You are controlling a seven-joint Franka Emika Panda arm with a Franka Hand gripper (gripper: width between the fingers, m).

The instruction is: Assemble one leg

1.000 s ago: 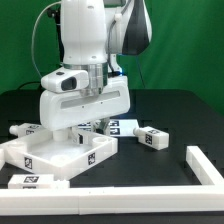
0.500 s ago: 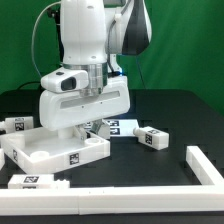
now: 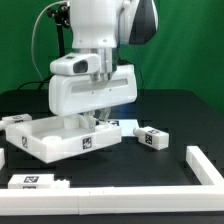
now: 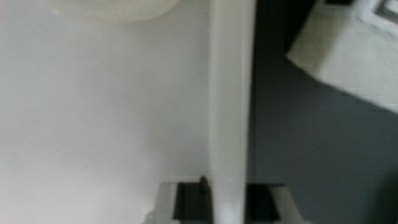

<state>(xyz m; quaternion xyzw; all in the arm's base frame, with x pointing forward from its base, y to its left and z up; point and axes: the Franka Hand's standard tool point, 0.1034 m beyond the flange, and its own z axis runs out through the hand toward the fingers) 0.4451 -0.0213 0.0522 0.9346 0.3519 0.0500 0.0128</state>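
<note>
My gripper (image 3: 96, 119) is shut on the rim wall (image 4: 228, 100) of the large white square tray-like piece (image 3: 58, 142), left of centre in the exterior view. In the wrist view the gripper (image 4: 226, 202) has one dark finger (image 4: 185, 203) on each side of the thin wall. The tray looks tilted, with its gripped side raised. One leg (image 3: 153, 137), a stubby white block with tags, lies to the exterior view's right of the tray. Another leg (image 3: 17, 122) lies at the left, and a third (image 3: 36, 181) lies at the front left.
A white L-shaped fence (image 3: 203, 166) runs along the front and right of the black table. The marker board (image 3: 127, 124) lies behind the tray, mostly hidden by the hand. A blurred white piece (image 4: 349, 48) shows beyond the tray wall in the wrist view.
The arm has moved up and to the exterior view's right, now gripping the tray's wall. The tray has shifted right with it. The left leg has shifted left; the other two loose legs have not moved.
</note>
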